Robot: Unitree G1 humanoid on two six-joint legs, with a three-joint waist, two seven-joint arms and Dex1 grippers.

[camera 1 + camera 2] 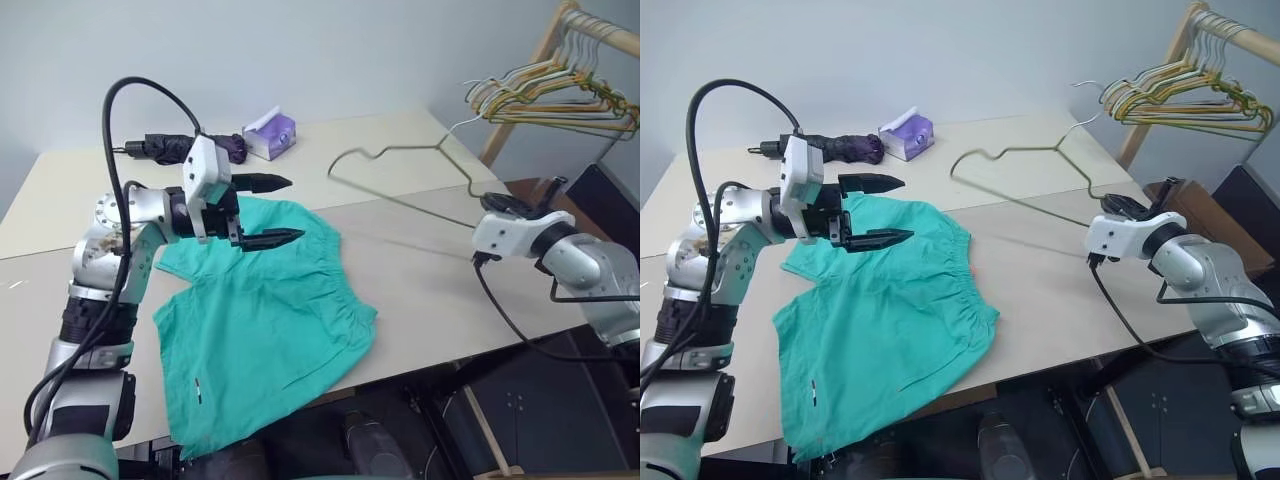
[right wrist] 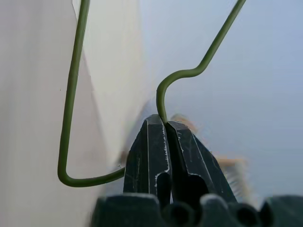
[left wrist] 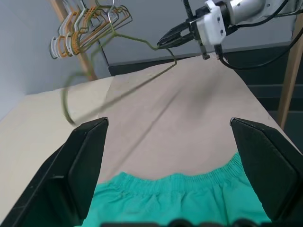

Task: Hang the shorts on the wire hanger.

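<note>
Right gripper [image 2: 164, 124] pinches the hanger [image 1: 400, 175] by its wire, holding it lifted over the table's [image 1: 420, 270] far right part, hook toward the back. Left gripper [image 1: 265, 211] hangs wide apart, holding nothing, above the far edge of the shorts [image 1: 265, 330]. Shorts lie flat on the table's near left, one leg draped over the near edge.

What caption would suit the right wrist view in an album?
Right gripper clamped shut on the thin wire hanger, lifted above the pale table.

Soft even daylight, faint shadows, slight blur on wrist views.
</note>
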